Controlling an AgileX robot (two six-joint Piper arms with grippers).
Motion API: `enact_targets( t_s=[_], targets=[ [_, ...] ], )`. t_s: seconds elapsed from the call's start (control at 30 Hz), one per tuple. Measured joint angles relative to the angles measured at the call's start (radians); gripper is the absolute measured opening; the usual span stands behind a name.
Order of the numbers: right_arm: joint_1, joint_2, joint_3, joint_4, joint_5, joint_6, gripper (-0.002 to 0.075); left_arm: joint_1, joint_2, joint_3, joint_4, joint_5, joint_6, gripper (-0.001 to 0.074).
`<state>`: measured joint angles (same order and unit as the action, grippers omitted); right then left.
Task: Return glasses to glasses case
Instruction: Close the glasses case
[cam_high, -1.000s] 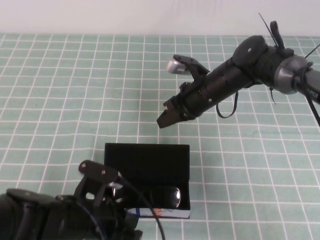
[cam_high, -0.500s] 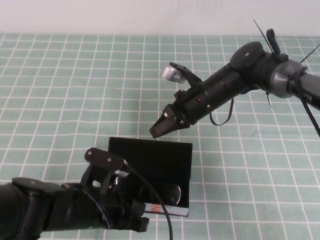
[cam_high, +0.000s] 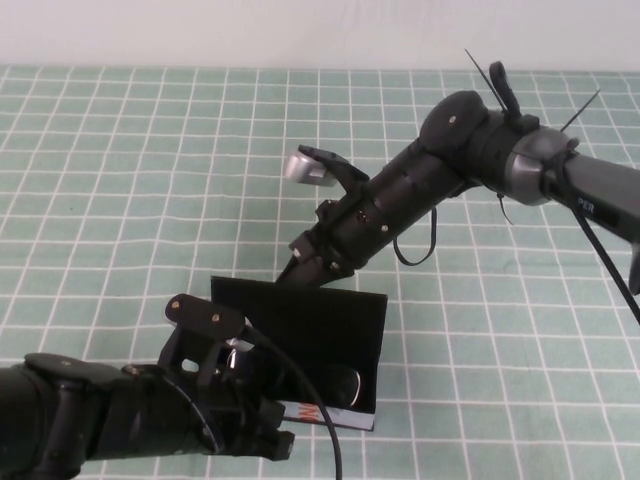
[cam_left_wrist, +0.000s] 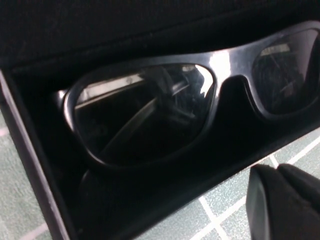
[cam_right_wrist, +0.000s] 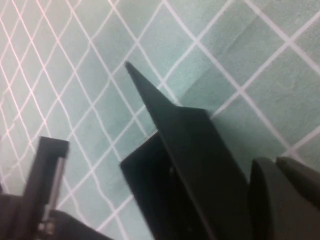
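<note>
The glasses case (cam_high: 372, 345) lies open on the mat in the high view, its lid (cam_high: 310, 312) raised and its white front edge (cam_high: 330, 416) toward me. The black glasses (cam_high: 338, 384) lie inside it; the left wrist view shows them (cam_left_wrist: 150, 120) filling the black lining. My left gripper (cam_high: 272, 440) is shut and empty, its tips (cam_left_wrist: 282, 205) over the mat just outside the case's front wall (cam_left_wrist: 165, 200). My right gripper (cam_high: 296, 272) is shut, its tips (cam_right_wrist: 287, 200) right at the back of the lid (cam_right_wrist: 195, 150).
A green mat with a white grid (cam_high: 120, 180) covers the table. A pale wall runs along the far edge. The left arm's black body (cam_high: 90, 420) fills the near left corner, and the right arm (cam_high: 480, 150) crosses from the right.
My right gripper has moved down and to the left until it reached the lid's back edge. My left arm rose and shifted right at the case's front. The case has turned slightly.
</note>
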<state>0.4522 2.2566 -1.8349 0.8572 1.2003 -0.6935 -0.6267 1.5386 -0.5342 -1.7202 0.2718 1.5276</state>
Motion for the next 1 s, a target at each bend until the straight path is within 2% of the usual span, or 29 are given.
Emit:
enact_targets(
  t_s=[0.23,0.5,1.0],
  targets=[
    [0.050,-0.043,0.015,-0.090,0.000,0.130,-0.0011,0.000,0.000,0.000,0.000,0.000,0.000,-0.0004],
    [0.122,-0.113,0.152,-0.157,0.004,0.150,-0.0011,0.000,0.000,0.000,0.000,0.000,0.000,-0.0004],
    [0.126,-0.128,0.159,-0.207,0.006,0.152,-0.0011,0.000,0.000,0.000,0.000,0.046,0.000,-0.0004]
  ],
)
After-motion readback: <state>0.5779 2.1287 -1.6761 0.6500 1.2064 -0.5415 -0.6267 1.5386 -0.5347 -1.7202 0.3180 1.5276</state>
